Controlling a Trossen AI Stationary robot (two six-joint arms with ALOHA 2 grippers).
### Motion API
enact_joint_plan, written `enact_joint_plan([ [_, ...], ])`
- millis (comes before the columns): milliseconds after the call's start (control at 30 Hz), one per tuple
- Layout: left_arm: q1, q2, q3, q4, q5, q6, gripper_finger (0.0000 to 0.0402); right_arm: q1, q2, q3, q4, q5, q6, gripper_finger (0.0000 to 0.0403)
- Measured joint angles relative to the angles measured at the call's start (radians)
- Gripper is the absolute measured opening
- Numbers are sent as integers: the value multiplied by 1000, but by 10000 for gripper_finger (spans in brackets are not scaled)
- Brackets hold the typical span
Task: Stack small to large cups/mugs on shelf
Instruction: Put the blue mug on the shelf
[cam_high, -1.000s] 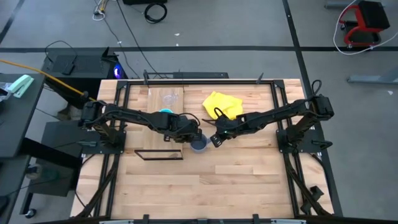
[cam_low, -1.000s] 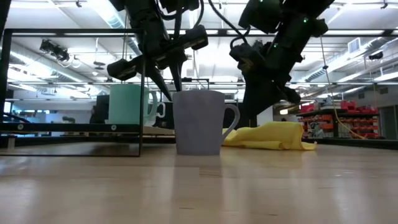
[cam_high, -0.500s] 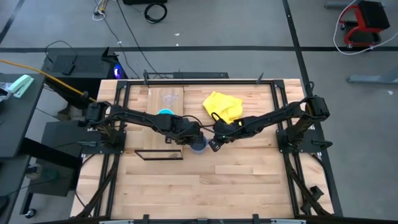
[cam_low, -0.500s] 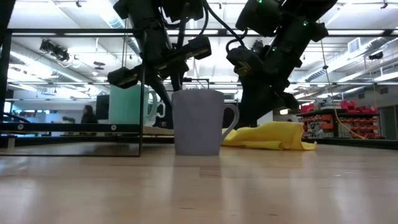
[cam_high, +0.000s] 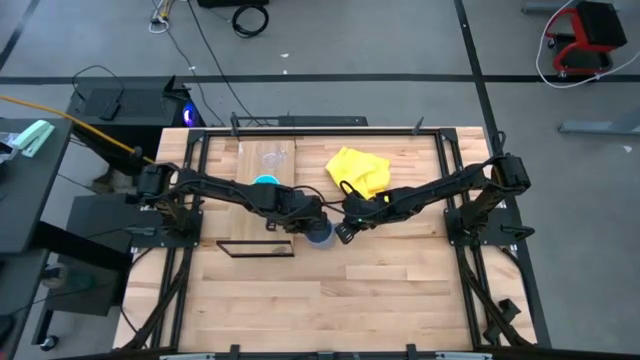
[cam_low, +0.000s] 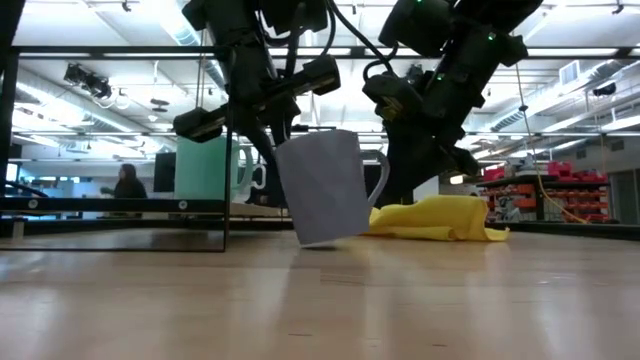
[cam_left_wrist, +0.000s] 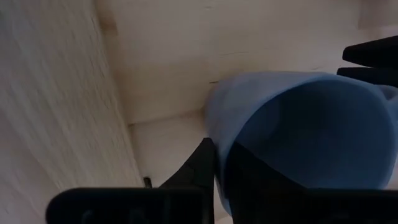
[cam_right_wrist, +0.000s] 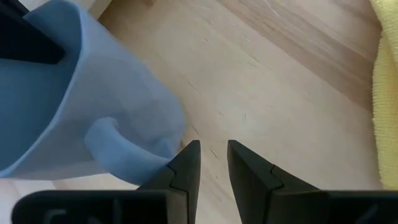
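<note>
While the blue-grey mug (cam_low: 328, 188) tips off the table (cam_low: 320, 300) near mid-table, just beside the shelf (cam_high: 256, 247), the left end effector (cam_high: 313, 221) is clamped on its rim, one finger inside. Its axis leans from upright, handle (cam_right_wrist: 118, 146) toward the right end effector (cam_right_wrist: 211, 165), which hovers close with fingers narrowly apart, gripping nothing. The cyan mug (cam_high: 266, 182) stands behind.

No readable text, label, brand, number or sign appears in any view; the mug, the wooden table, the yellow cloth and the robot arms carry no legible markings, and the room behind shows none
</note>
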Motion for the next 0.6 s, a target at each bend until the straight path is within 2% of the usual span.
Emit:
enact_joint_plan([
  [133,0,0,29,-29,-2,25,24,4,-20,0,-12,-6,-14,89],
  [267,0,0,121,-119,-27,65,24,11,-78,0,-60,-5,-32,89],
  [600,2,-4,443,-613,-114,137,24,57,-277,1,-153,64,-57,81],
])
